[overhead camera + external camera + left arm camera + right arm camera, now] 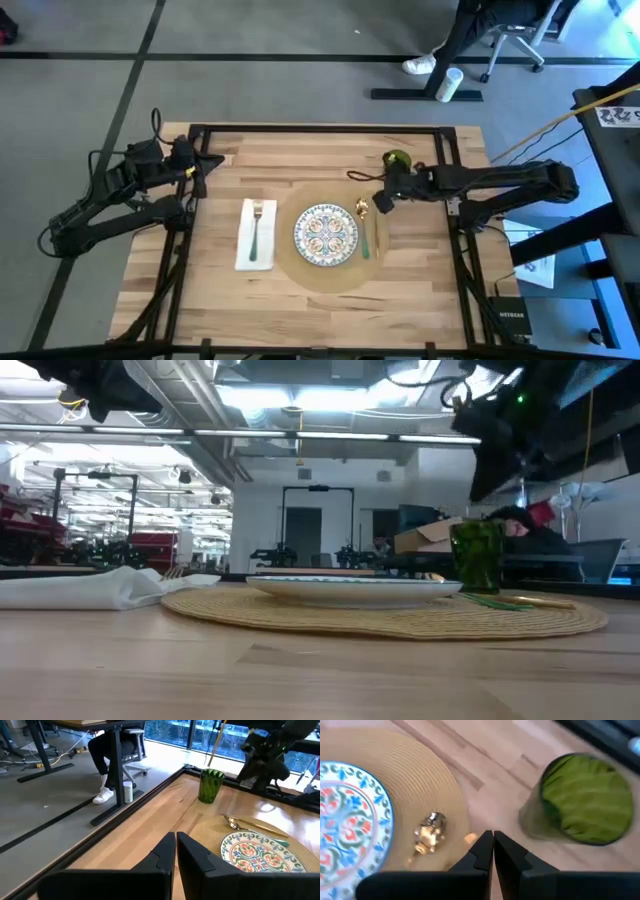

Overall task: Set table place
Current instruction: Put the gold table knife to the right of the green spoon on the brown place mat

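Note:
A round tan placemat [300,270] lies mid-table with a patterned plate [326,234] on it. A gold spoon [362,209] and a green-handled piece of cutlery [366,243] lie on the mat, right of the plate. A white napkin [255,234] with a fork [256,225] lies left of the mat. A green glass [397,160] stands upright on the table, far right of the mat. My right gripper [492,840] is shut, raised beside the glass above the mat's far right edge. My left gripper [176,840] is shut, at the far left corner.
The black frame [320,129] runs along the table's edges. Bare wood [320,320] lies along the near side of the table. A seated person's legs and a shoe [420,66] show beyond the far edge, next to an office chair [515,40].

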Tool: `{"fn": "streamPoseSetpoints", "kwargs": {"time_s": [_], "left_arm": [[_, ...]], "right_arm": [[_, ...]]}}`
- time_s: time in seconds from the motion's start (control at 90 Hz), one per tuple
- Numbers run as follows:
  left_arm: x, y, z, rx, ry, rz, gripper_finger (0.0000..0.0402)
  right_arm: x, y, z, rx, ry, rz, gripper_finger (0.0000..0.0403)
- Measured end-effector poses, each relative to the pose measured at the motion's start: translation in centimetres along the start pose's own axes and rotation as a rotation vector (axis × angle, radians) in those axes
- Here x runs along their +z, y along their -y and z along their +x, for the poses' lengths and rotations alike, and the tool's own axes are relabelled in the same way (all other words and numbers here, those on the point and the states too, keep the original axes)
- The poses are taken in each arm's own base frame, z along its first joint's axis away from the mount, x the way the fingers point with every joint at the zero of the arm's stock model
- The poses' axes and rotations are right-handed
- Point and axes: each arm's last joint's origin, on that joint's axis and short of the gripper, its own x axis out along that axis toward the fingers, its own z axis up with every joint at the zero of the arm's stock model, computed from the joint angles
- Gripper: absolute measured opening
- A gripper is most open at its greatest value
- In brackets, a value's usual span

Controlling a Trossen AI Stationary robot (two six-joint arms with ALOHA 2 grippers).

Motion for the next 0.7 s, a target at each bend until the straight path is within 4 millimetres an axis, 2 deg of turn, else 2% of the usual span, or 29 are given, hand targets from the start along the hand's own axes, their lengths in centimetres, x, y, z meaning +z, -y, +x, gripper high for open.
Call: {"fn": "streamPoseSetpoints", "kwargs": {"time_s": [0.1,0.244,0.378,0.556,0.7], "left_arm": [[0.0,0.0,0.0,0.0,-0.001,0.0,0.0],[0.0,0.0,0.0,0.0,-0.004,0.001,0.0],[-0.1,0.0,0.0,0.0,-0.009,0.0,0.0],[-0.2,0.0,0.0,0.001,-0.024,-0.004,0.0],[-0.3,0.0,0.0,0.001,-0.031,-0.004,0.0]], "right_arm": [[0.4,0.8,-0.3,-0.031,-0.049,-0.029,0.0024],[0.6,2.3,0.3,-0.056,-0.154,-0.024,0.007],[1.1,3.2,0.7,-0.055,-0.18,-0.039,0.0105],[1.6,4.1,1.1,0.02,-0.238,-0.044,0.0115],[1.9,3.9,1.2,0.066,-0.221,-0.048,0.0115]]}}
